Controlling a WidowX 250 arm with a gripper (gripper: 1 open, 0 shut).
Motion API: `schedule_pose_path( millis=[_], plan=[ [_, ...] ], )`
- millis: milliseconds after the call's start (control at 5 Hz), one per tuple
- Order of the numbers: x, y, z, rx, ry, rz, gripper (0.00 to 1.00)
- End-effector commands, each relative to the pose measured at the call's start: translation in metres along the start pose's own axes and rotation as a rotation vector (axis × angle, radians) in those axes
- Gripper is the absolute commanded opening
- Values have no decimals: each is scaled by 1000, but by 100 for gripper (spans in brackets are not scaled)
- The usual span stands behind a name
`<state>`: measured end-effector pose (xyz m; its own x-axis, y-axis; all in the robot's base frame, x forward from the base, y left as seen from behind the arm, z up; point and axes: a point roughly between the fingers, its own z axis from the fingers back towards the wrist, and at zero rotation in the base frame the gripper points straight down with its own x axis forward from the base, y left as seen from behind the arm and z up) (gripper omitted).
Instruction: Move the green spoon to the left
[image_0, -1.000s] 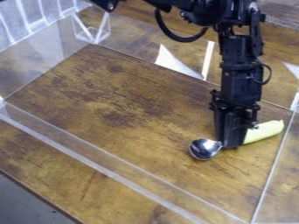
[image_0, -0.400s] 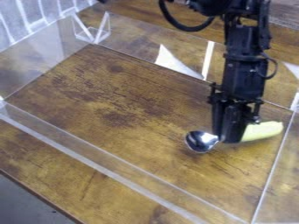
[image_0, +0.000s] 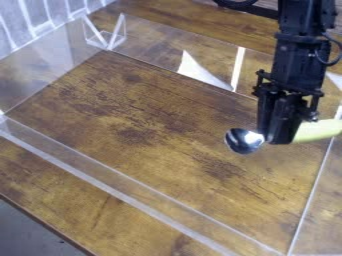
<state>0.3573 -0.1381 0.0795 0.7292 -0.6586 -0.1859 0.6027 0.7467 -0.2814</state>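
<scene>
Right at the pincer (image_0: 281, 138), we see its dark jaws drawn in narrow around the green spoon (image_0: 243, 141), gripping it near where metal meets handle. Out to the left of the jaws shows the shiny silver bowl, and out to the right the thick yellow-green handle (we lose its middle behind the black fingers). So our spoon sits in the right part of the scene, lying crosswise in the grip. Above the pincer, the black arm (image_0: 305, 45) comes down from the far right, roughly upright. Farther out, we have the brown wooden surface (image_0: 127, 130), its grain dark in patches, stretching away to the left. Clear plastic borders (image_0: 120, 190) run along its near left and far sides. Beyond the far border we spot a white triangular piece (image_0: 201, 70), and at the far left corner, a white slatted rack (image_0: 40, 18).
</scene>
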Motion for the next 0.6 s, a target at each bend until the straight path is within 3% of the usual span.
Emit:
schedule_pose_path(
  millis=[0,200,400],
  plan=[
    [-23,-10,59,77,-76,-44,0],
    [-42,-12,84,117,-69,-67,0],
    [-60,-7,96,137,-85,2,0]
  ],
)
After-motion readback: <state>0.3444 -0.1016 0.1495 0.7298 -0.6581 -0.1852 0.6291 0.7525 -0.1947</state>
